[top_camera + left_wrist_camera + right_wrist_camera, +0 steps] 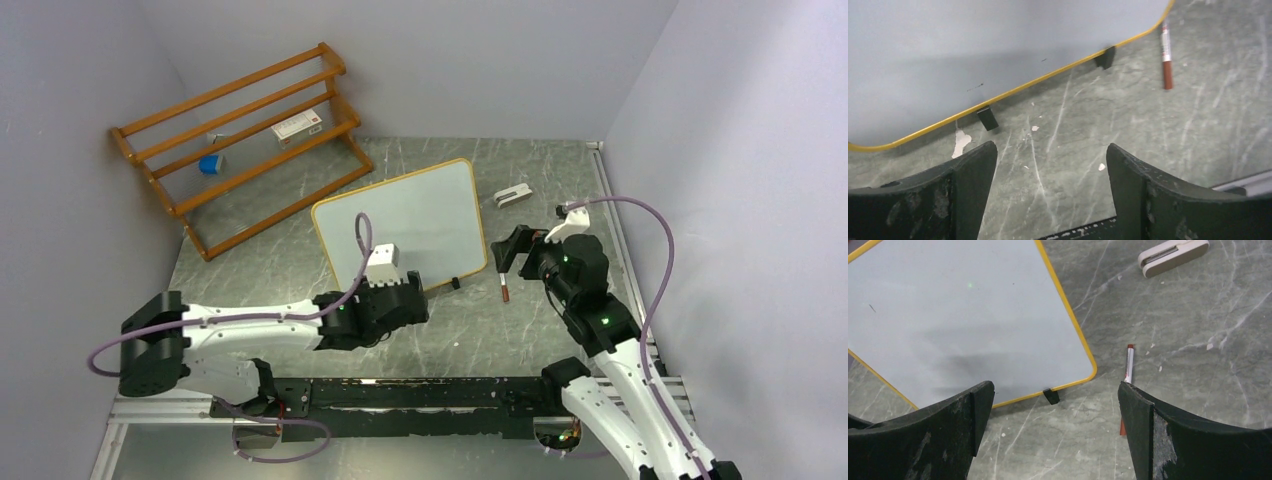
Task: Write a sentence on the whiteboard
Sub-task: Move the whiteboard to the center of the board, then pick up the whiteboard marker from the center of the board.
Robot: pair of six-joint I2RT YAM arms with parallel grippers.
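Note:
The whiteboard [425, 210] stands tilted on small black feet in the middle of the table, also seen in the left wrist view [973, 50] and the right wrist view [963, 315]. Its white face shows only a few tiny dark specks; the sentence is not in view. A marker with a red cap [505, 291] lies flat on the table just right of the board's lower right corner [1166, 60] [1129, 362]. My left gripper [418, 300] [1050, 150] hovers in front of the board's bottom edge, open and empty. My right gripper [510, 250] [1055, 385] is open beside the marker, holding nothing.
An orange-brown slatted wooden rack [240, 130] stands at the back left with a small box and a blue object on it. A white stapler [512, 196] [1173, 255] lies to the right of the board. Grey walls close in on three sides.

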